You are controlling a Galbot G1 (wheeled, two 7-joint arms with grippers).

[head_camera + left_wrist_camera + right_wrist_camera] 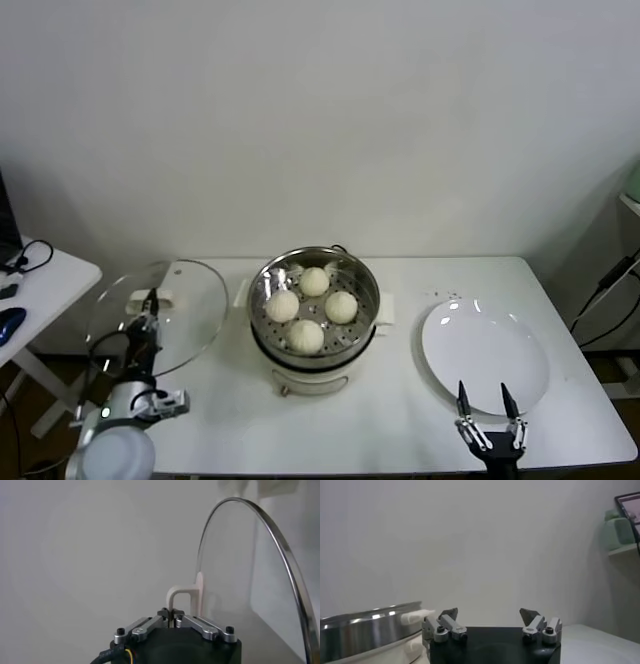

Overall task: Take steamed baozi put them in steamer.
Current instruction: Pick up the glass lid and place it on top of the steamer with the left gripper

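Several steamed baozi (314, 281) lie in the steamer (365, 285), a shiny steel basket on a white pot base at the middle of the table; its rim also shows in the right wrist view (365, 627). My left gripper (152, 297) (173, 614) is shut on the white handle (182, 592) of the glass lid (190, 320), which it holds tilted to the left of the steamer. My right gripper (485, 400) (489, 614) stands open and holds nothing, above the near rim of the white plate.
A large flat white plate (485, 350) lies right of the steamer. A small white side table (40, 275) with cables and a mouse stands at far left. The wall runs close behind the table. A shelf (620, 550) is at far right.
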